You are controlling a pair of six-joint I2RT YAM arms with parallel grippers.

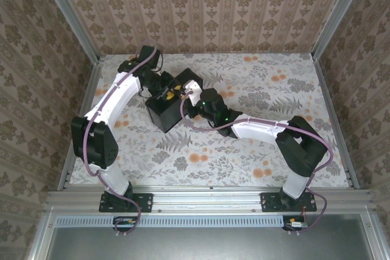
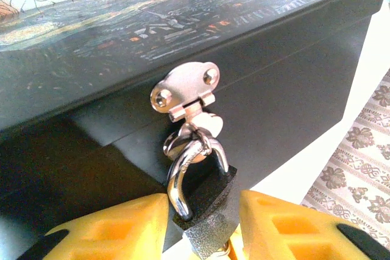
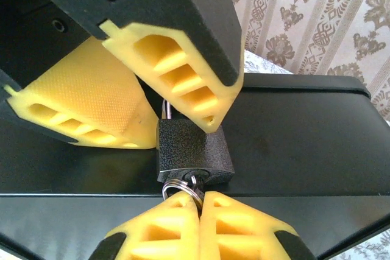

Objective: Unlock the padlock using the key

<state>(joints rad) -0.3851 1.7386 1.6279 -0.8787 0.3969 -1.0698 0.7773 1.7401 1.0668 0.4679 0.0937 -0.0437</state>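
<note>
A small dark, textured padlock hangs by its silver shackle from the hasp on the front of a black box with a painted lid. My left gripper is part open around the padlock body, a yellow finger on each side. In the right wrist view, those fingers sit on either side of the top of the padlock. The key sits in the keyhole on the padlock's underside, a wire ring beside it. My right gripper is shut on the key, directly below the padlock.
The box stands at the back left of the floral tabletop. Both arms meet over its front face, the left gripper and the right gripper close together. Patterned walls enclose the table on three sides.
</note>
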